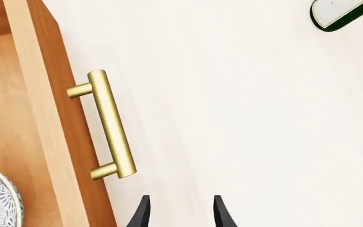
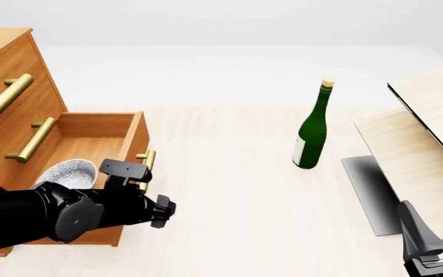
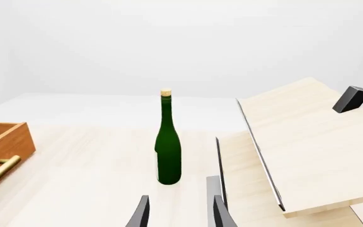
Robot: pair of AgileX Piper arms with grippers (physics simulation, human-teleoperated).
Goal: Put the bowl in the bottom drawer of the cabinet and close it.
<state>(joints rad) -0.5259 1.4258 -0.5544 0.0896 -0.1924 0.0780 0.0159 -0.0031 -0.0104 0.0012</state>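
— Bowl (image 2: 69, 171) placement first: where is it found?

— It is seen inside the bottom drawer (image 2: 102, 141), which is pulled out of the cabinet (image 2: 6, 81). Nothing else is made out in that drawer. In the left wrist view only the bowl's speckled rim is caught, beyond the drawer's front board.

— And the fingers?

— The left gripper (image 1: 180, 213) is held empty, its fingers apart with bare table (image 2: 229, 190) showing between them. The right gripper (image 3: 180, 213) is likewise spread and empty, far off beside the pale boards (image 2: 429, 144), with the green bottle (image 2: 312, 130) well ahead of it.

— Which relation is the closing move turned on?

— The brass handle (image 1: 109, 125) of the open drawer is placed just ahead of the left fingertips and off to one side, not between them. Its long axis is run roughly along the pointing direction of the fingers, parallel to the drawer front. The left arm is judged much the nearer.

— So what is called for?

— A sideways push on the drawer front is likely needed, delivered toward the cabinet; the drawer is not yet shut.
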